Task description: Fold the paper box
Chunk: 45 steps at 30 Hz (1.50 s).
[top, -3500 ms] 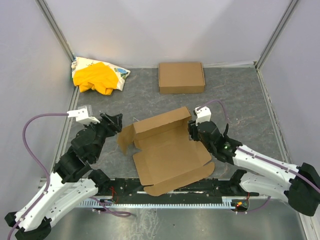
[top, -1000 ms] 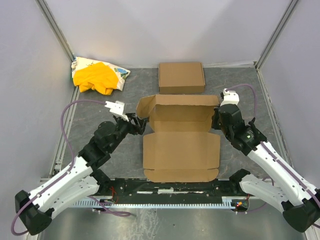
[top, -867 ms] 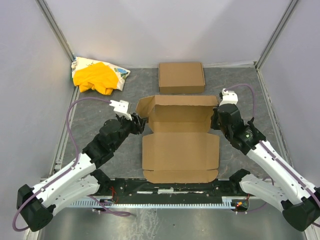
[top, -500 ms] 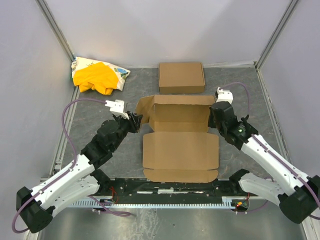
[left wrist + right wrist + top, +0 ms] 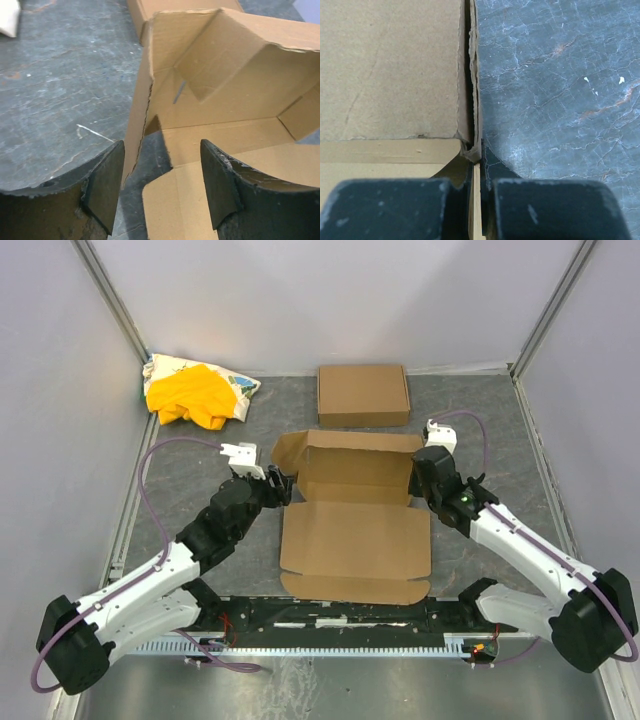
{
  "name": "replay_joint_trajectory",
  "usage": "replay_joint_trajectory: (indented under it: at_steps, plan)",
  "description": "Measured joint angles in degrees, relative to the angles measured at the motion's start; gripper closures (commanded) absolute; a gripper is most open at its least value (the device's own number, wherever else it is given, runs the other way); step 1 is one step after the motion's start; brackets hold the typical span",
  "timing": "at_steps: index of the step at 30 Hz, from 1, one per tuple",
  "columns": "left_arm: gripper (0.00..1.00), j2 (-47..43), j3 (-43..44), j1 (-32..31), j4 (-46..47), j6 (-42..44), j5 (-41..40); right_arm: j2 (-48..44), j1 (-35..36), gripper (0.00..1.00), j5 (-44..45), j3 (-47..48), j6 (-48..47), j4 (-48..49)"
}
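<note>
yellow cloth bundle [image 5: 195, 393] sits in the far left corner of the desk [image 5: 190, 455], well apart from everything else. left arm comes in from the near left, with the left hand [image 5: 162, 172] at the left end of the paper box [image 5: 355, 535]. this hand is wide: its fingers [image 5: 105, 185] are apart, and the box's upright left side flap stands between them, nearer the left finger. the flap is not pinched; cannot tell if it touches that finger.

the paper box lies mid desk between the two hands, partly folded. a broad flat panel on the near side lies on the desk, with a narrow strip along its near edge. the far part is raised into a shallow tray shape: back wall upright, small flaps at both ends turned inward. plain brown inside.

just behind it, toward the far edge of the desk, is a second cardboard box [image 5: 363, 394], a closed flat rectangle. cannot tell if the two touch.

right arm comes in from the near right, with the right hand [image 5: 480, 175] at the right end of the raised part. its fingers [image 5: 545, 210] are closed tight on the thin edge of the box's right side wall, and the cardboard runs into the slit between them. grey stone-pattern desk surface shows to the right of that wall.
</note>
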Motion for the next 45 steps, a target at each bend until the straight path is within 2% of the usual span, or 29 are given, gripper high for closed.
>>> replay_joint_trajectory:
  at_steps: [3,6,9,14,16,18,21,38,45]
  plan:
    - [0.31,0.0,0.0,0.0,-0.2,0.0,-4.9,-0.8,0.0,0.98,-0.1,0.0,0.2,0.0]
    - [0.37,0.0,0.0,0.0,-0.7,0.0,-8.6,-1.7,-0.2,0.98,-0.4,0.0,0.3,-0.1]
    - [0.46,0.1,-0.3,0.0,-0.7,0.0,-10.3,-2.6,-0.2,0.98,-0.9,0.0,0.4,-0.2]
    - [0.52,1.7,-1.0,0.0,0.5,0.0,-11.3,-3.4,-0.2,0.98,-1.3,0.0,0.4,-0.5]
    - [0.61,1.8,-1.7,0.0,1.6,0.0,-11.1,-3.4,-0.2,0.98,-1.5,0.0,0.4,-0.5]
    - [0.78,1.8,-2.3,0.0,2.5,0.0,-10.9,-3.4,-0.2,0.98,-1.5,0.0,0.3,-0.6]
    - [0.96,1.5,-3.0,0.0,3.8,0.2,-9.1,-3.3,-0.2,0.98,-1.5,0.0,0.3,-0.5]
    - [0.97,-2.2,-8.2,0.0,4.1,-1.5,-0.6,5.2,-0.2,0.98,-1.5,-0.6,0.6,4.5]
    - [0.91,-0.9,-9.1,0.0,4.7,-5.9,0.7,5.8,-0.2,0.98,-1.4,-5.2,1.4,10.5]
